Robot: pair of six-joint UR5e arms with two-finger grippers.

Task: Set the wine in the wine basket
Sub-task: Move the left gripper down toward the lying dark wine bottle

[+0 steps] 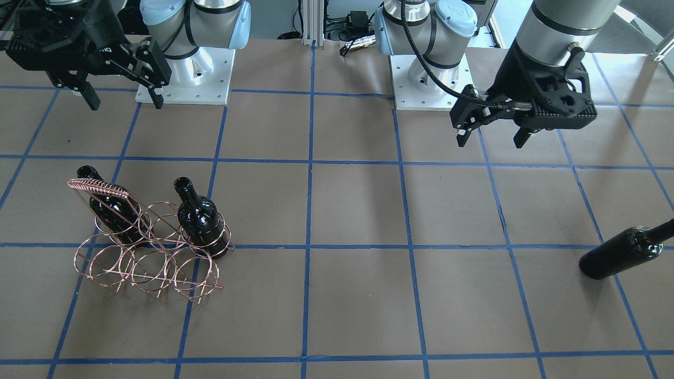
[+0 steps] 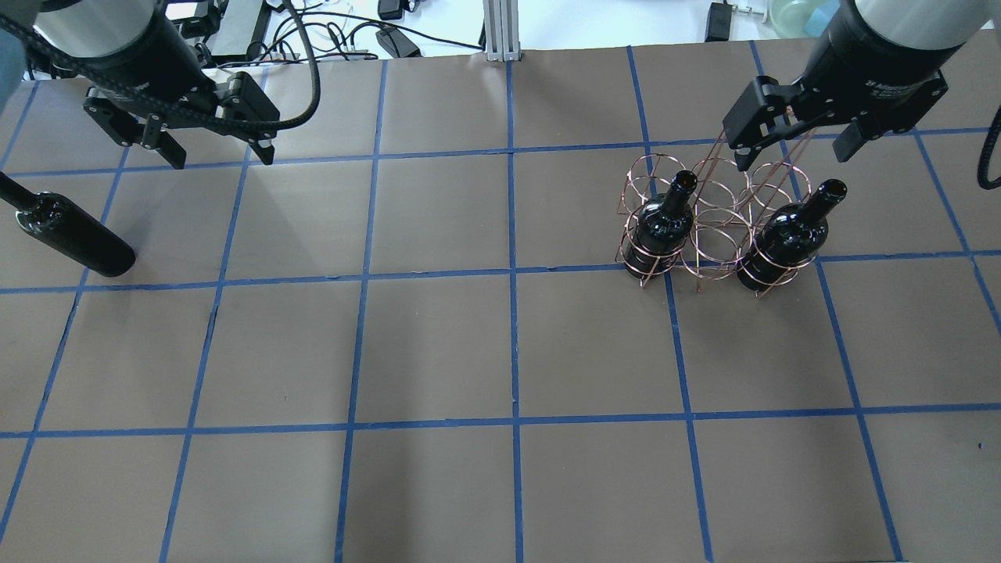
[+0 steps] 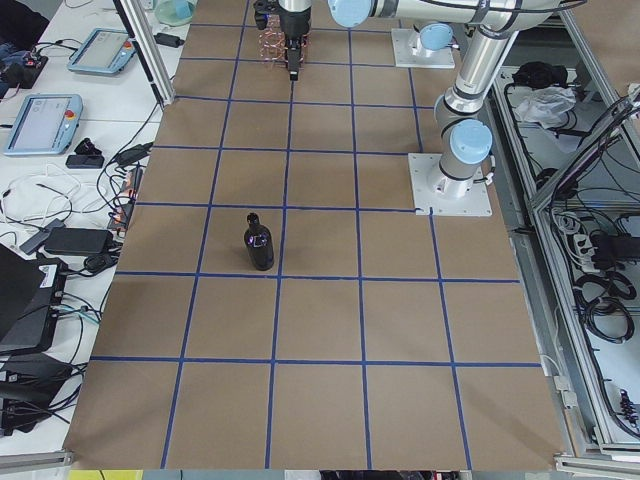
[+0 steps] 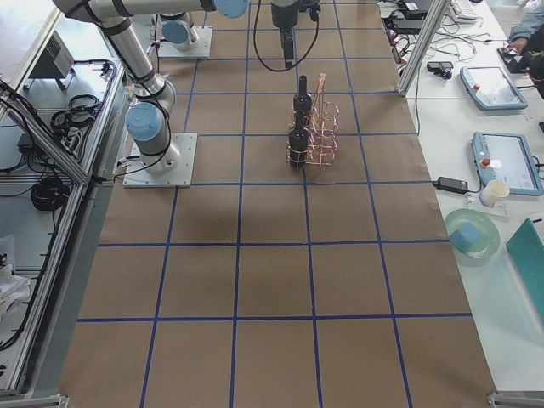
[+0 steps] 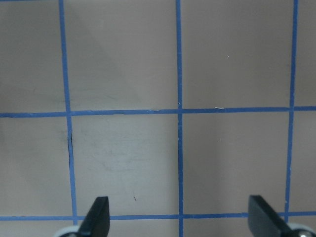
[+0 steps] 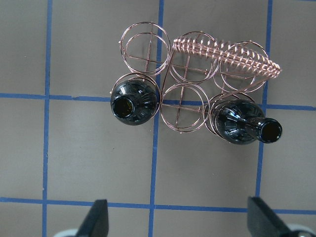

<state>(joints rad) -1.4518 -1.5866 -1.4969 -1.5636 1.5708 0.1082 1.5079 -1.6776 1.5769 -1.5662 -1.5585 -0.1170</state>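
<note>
The copper wire wine basket [image 1: 100,187] stands on the table with a black wine bottle [image 1: 202,218] in one corner ring and a second bottle [image 1: 110,208] in another ring of the same row. The other rings are empty. A third wine bottle [image 2: 74,238] stands apart on the table at my far left, also in the exterior left view [image 3: 259,245]. My left gripper [image 2: 219,155] is open and empty, raised behind that bottle. My right gripper [image 2: 794,152] is open and empty, hovering above the basket [image 6: 232,57] and its bottles [image 6: 133,103].
The table is brown paper with a blue tape grid [image 2: 512,274]. The arm bases [image 1: 184,73] sit at the robot's edge. Cables and devices [image 2: 391,39] lie beyond the far edge.
</note>
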